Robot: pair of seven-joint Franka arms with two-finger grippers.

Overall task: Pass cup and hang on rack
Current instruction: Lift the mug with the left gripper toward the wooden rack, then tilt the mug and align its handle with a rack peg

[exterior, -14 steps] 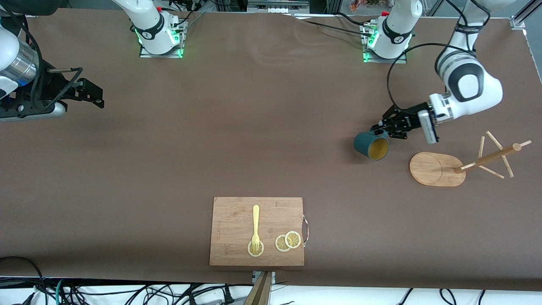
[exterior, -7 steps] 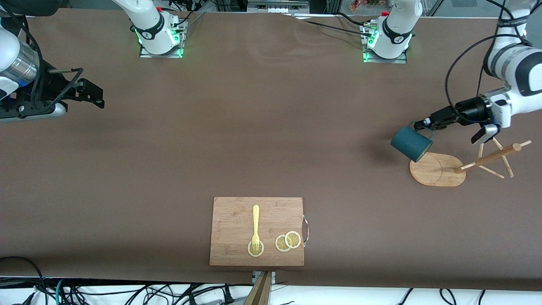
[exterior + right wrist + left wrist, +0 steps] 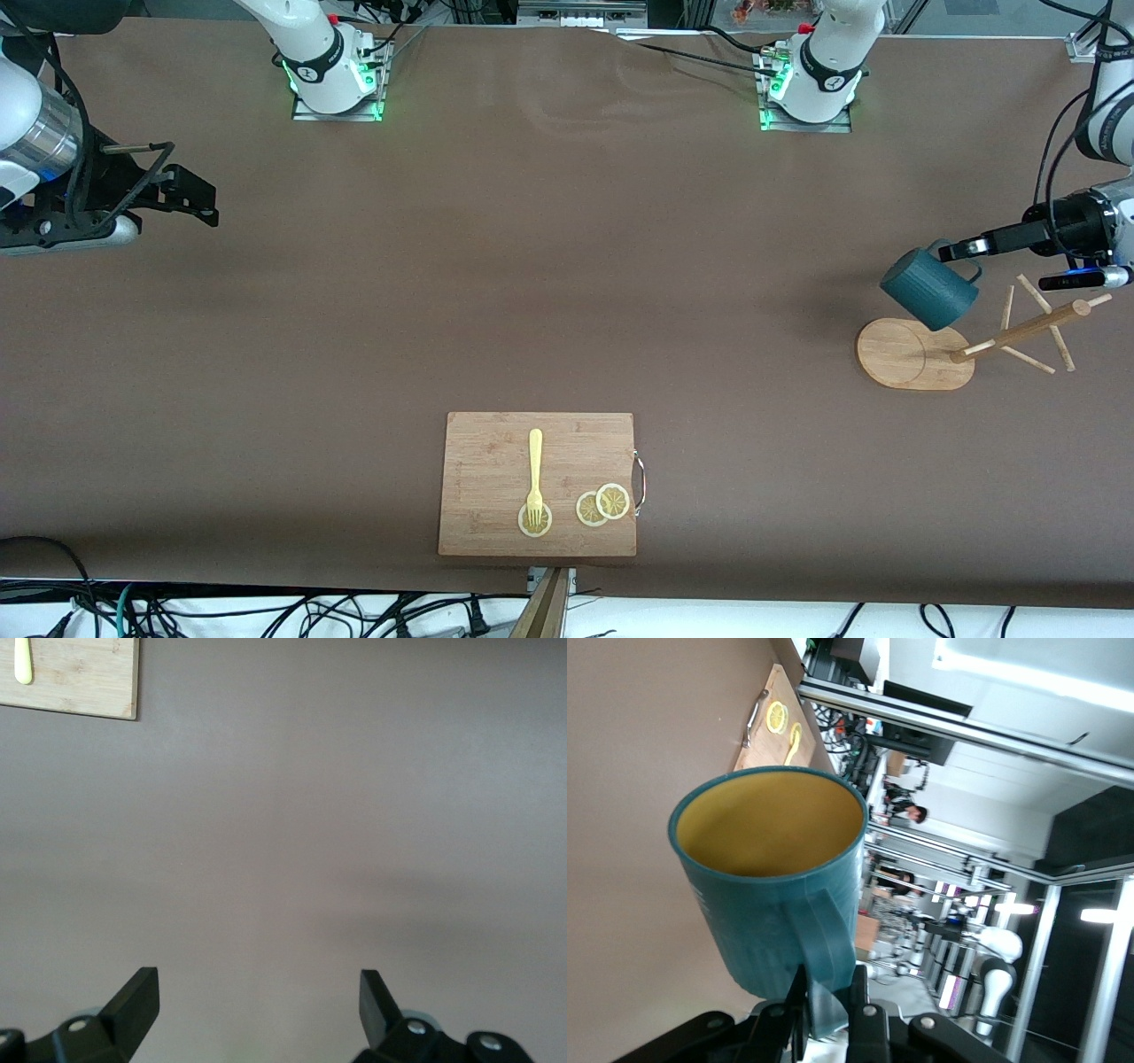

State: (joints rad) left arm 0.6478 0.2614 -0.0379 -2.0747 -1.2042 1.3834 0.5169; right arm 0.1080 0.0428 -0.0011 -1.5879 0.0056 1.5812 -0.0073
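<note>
Cup (image 3: 927, 288) in left pincer (image 3: 955, 251), tilted, bottom toward front camera.

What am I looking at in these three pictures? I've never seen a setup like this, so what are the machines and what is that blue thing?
Two robot arms are bolted to a brown table. The big picture looks down from a high camera facing them; the other two come from small cameras on each arm's wrist. The left tool is pinching the handle of the cup, a teal mug with a yellow inside, in the air over the base of the rack, a wooden mug tree. The left wrist picture shows that mug up close. The right tool waits open over bare table at the right arm's end. Nearer the high camera lies a cutting board with a fork and lemon slices.
</note>
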